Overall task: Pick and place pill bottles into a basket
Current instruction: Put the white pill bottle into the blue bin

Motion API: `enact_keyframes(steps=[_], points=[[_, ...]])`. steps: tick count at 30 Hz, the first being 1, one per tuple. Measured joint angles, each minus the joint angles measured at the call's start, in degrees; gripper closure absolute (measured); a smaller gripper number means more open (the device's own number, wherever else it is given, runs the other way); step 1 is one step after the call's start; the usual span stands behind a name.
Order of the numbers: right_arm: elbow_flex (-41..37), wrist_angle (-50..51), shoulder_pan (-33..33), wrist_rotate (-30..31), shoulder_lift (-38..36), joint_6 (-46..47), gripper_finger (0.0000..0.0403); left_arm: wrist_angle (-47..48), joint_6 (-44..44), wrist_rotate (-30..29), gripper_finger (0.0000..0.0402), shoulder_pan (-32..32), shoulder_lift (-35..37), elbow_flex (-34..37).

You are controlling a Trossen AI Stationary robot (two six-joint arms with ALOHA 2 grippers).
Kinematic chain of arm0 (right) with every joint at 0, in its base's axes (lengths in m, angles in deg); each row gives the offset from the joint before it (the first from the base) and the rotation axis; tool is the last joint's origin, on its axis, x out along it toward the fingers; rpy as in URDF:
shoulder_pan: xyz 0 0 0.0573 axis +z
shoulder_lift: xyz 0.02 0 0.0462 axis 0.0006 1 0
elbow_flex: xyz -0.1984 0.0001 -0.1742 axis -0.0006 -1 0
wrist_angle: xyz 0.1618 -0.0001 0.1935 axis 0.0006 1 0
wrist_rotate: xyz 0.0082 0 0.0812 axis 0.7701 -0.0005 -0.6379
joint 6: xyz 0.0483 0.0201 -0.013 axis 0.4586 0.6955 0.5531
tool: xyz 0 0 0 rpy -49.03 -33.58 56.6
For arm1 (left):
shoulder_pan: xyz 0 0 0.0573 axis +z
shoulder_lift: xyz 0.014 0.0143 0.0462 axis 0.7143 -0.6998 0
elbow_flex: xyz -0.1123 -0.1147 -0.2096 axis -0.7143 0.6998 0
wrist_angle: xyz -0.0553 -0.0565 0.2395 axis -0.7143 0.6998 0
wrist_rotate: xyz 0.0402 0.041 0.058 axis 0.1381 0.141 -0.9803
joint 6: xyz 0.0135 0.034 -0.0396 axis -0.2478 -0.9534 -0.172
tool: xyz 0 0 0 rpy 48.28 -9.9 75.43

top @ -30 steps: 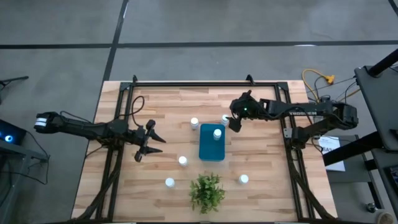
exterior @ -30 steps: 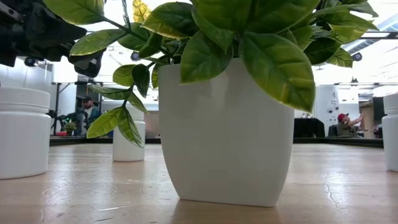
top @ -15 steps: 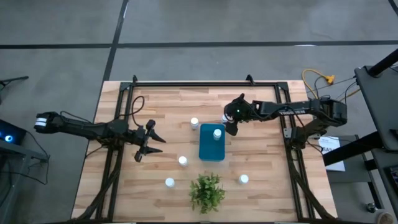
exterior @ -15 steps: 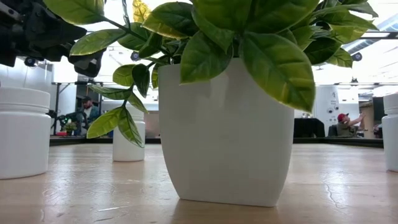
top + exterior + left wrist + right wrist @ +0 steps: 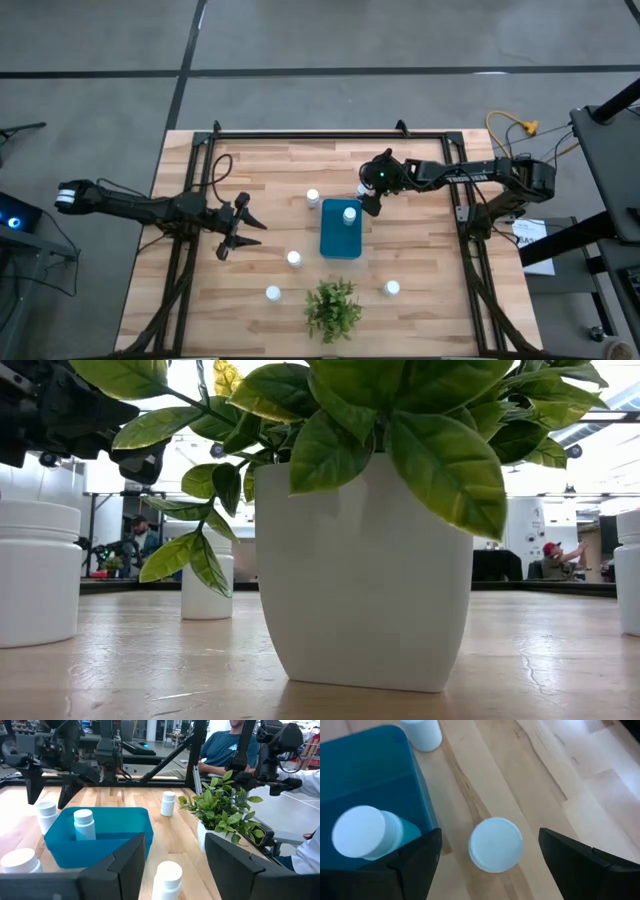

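The teal basket [image 5: 341,236] stands mid-table with one white pill bottle [image 5: 349,213] upright inside it. Several more pill bottles stand on the wood: [image 5: 313,196], [image 5: 294,258], [image 5: 273,293], [image 5: 391,288]. My right gripper [image 5: 490,870] is open and slants down over another bottle [image 5: 496,844] just off the basket's far right corner. Its fingers stand on either side of this bottle's cap, above it and apart from it. My left gripper [image 5: 240,226] waits open and level at the table's left, pointing at the basket [image 5: 95,840].
A green plant in a white pot [image 5: 333,308] stands at the near edge, in front of the basket. A black metal frame [image 5: 330,133] runs along the far edge and down both sides. Bare wood lies to the right of the basket.
My right gripper has sunk and shifted a little toward the table's left, onto the bottle by the basket's far right corner, tipping further downward. It has stayed open. The bottles and basket have kept their places.
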Motion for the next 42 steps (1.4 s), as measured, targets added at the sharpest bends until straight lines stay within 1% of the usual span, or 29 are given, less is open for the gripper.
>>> enact_keyframes(steps=[8,14,24,32,37,42], points=[[0.02,-1.39,-0.53,-0.33,2.63,-0.04,0.0084,0.03,0.0,0.0,0.0214,-0.02,-0.02,0.0],[0.02,-2.94,-0.98,-1.66,5.14,-0.37,0.009,0.03,0.0,0.0,0.0214,-0.02,-0.02,0.0],[0.02,-3.08,-2.13,-1.79,5.27,-1.1,0.0104,-0.03,0.01,0.0,0.0214,-0.05,-0.02,0.0],[0.02,-4.45,-2.72,-3.84,6.38,-1.18,0.0124,-0.04,0.04,0.0,0.0214,-0.06,0.0,0.0],[0.0,-4.34,-3.0,-4.13,7.82,-1.33,0.0137,-0.14,0.04,0.0,0.0214,-0.04,-0.02,0.0],[0.0,-4.9,-3.0,-4.17,8.52,-2.01,0.0165,-0.34,0.04,0.0,0.0214,-0.04,0.0,0.0]])
